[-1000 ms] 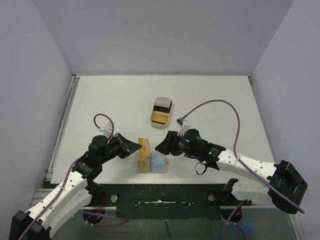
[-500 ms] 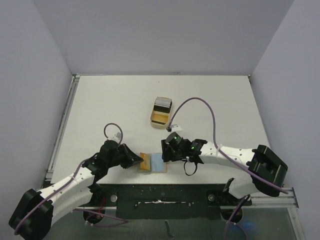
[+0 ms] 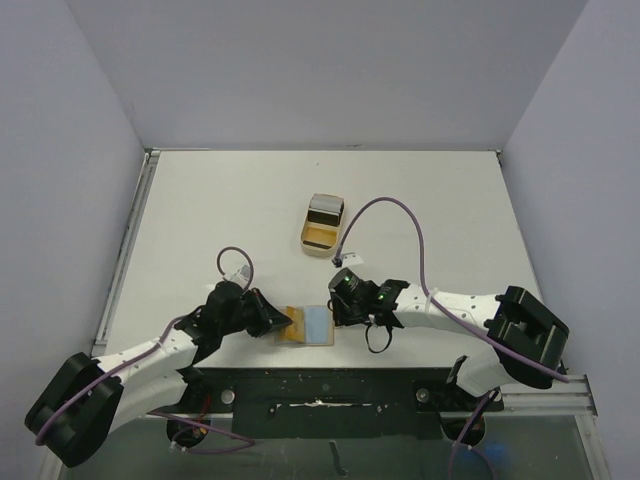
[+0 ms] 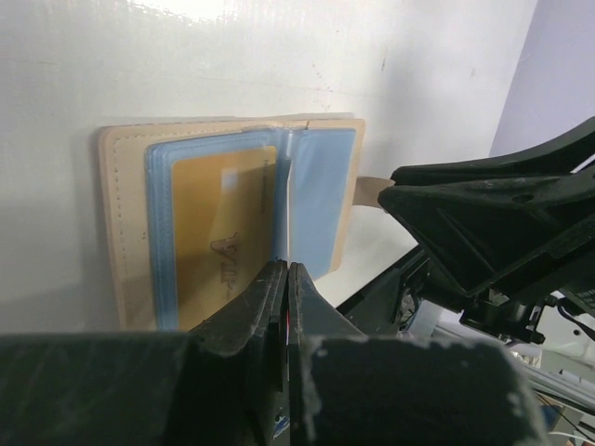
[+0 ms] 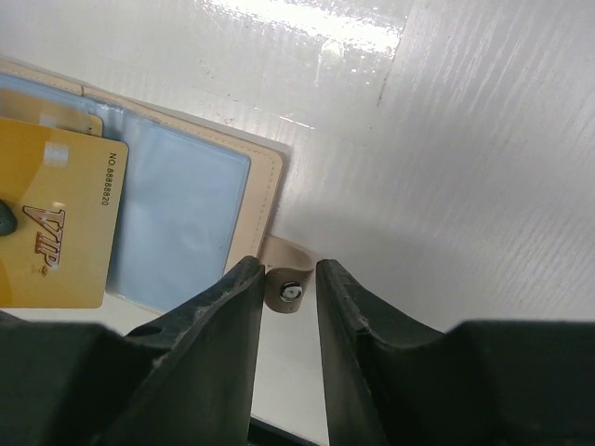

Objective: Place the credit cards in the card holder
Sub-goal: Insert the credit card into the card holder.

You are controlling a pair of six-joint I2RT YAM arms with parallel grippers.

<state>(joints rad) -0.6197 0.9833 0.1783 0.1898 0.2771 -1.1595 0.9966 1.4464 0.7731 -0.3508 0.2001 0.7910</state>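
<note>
1. The card holder (image 3: 305,325) lies opened flat on the white worktop (image 3: 220,200). It is close to the near edge, between my two claws.
2. A gold card (image 4: 223,242) printed with "VIP" rests on the clear blue sleeve of the holder's left half. I cannot tell whether it is tucked inside that sleeve or only lying on it.
3. The right half shows a blue sleeve (image 3: 318,323) with no card visible in it.
4. The holder's strap tab (image 5: 277,253) sticks out from its right edge onto the worktop, with the snap button (image 5: 293,291) facing up.
5. My left claw (image 4: 284,279) is clenched, finger against finger, with just a second gold card between them. Its tip sits at the holder's near side, by the fold and the gold card's edge.
6. My right claw (image 5: 284,269) straddles the strap tab, one finger close on each side and only a narrow gap between them. I cannot tell whether the fingers actually pinch the tab or only stand beside it.
7. Farther back on the worktop, well apart from the holder, sits a tan tray (image 3: 303,235). A grey-white card with a dark stripe (image 3: 326,208) lies at its far end.
</note>
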